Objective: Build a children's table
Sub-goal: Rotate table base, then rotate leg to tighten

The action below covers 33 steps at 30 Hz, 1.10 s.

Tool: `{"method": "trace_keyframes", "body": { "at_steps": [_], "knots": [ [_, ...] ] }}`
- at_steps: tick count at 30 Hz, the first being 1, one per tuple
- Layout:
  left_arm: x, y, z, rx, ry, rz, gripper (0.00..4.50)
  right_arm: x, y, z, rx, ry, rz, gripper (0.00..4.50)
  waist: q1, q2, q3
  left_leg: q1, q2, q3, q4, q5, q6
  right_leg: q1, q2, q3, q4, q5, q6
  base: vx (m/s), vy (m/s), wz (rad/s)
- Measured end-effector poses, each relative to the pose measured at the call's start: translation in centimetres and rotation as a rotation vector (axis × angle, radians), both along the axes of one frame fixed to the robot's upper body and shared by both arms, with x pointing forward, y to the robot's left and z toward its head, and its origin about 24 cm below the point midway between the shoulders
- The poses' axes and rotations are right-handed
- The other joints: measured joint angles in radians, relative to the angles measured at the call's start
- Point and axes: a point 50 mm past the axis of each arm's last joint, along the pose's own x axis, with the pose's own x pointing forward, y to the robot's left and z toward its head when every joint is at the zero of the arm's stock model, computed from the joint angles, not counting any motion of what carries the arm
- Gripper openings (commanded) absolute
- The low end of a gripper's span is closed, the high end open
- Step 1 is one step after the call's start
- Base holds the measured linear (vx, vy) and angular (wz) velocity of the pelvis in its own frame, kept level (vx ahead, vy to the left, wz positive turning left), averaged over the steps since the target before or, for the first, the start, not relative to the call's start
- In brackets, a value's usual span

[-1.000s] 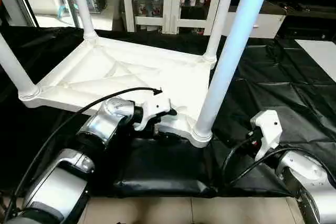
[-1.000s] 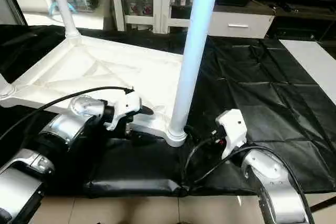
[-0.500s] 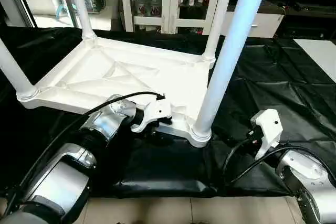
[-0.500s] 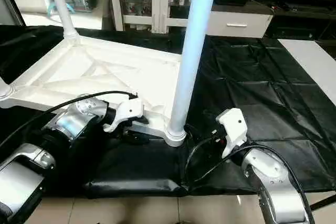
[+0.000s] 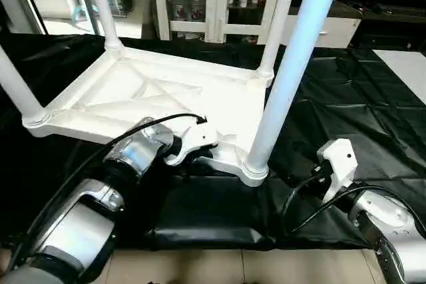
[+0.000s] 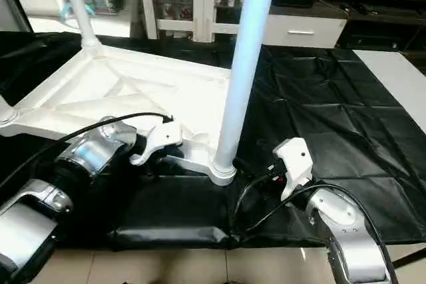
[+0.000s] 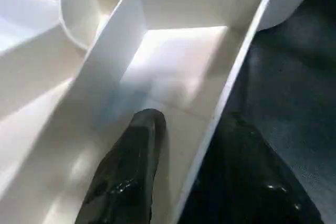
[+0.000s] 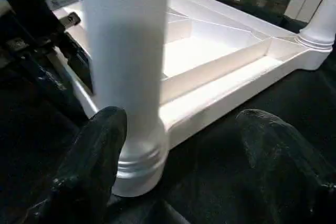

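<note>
Black mat (image 5: pixel 346 91), left gripper (image 7: pixel 178 177) jaws straddling (loosely) tabletop (image 5: pixel 166 91) rim

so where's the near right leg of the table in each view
Left eye: the leg rises from the near right socket, right of centre.
Right eye: the leg stands near centre, just beside the left gripper.
Left wrist: only a rounded socket wall at the corner; the tube itself can't be made out.
Right wrist: leg fills the left, seated in its socket.
Shared landmark: the tabletop's ribbed underside.
</note>
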Motion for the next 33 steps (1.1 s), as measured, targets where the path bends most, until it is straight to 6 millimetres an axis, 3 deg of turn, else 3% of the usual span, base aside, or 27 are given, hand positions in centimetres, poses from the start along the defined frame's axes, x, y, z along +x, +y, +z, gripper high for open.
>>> {"method": "trace_keyframes", "body": {
  "at_steps": [11,19,28,33],
  "knots": [
    [-0.7,-1.1,0.0,-0.023,-0.045,0.166,0.92,0.2,-0.2,-0.4,0.0,0.016,-0.015,3.64,-0.033,-0.001,0.001,-0.007,0.001,0.0,-0.003,0.0,0.0,-0.004,0.001,-0.002,-0.001,0.001,-0.002,0.0,0.0,0.0],
    [-2.5,-1.6,-0.1,-0.073,-0.071,0.053,0.8,1.5,-0.7,0.1,0.005,0.004,-0.031,3.64,-0.025,-0.001,0.0,-0.008,0.001,0.0,-0.003,0.0,0.001,-0.008,0.0,-0.002,-0.001,0.001,-0.003,0.0,0.0,0.0],
    [-3.0,-1.3,0.0,-0.073,-0.061,0.043,0.78,2.7,-0.8,0.3,0.099,0.065,0.146,3.64,-0.027,-0.002,0.001,-0.01,0.0,0.001,-0.001,0.0,0.001,-0.01,0.0,-0.001,0.0,0.001,-0.004,0.0,0.0,0.0],
    [-3.3,-1.9,-0.1,-0.075,-0.055,-0.011,0.76,3.1,-0.3,0.9,0.114,0.089,0.28,3.64,-0.002,-0.003,0.0,-0.01,0.0,0.002,-0.001,0.0,0.001,-0.01,-0.001,-0.001,0.0,0.002,-0.004,0.0,0.0,0.0]
  ]
}}
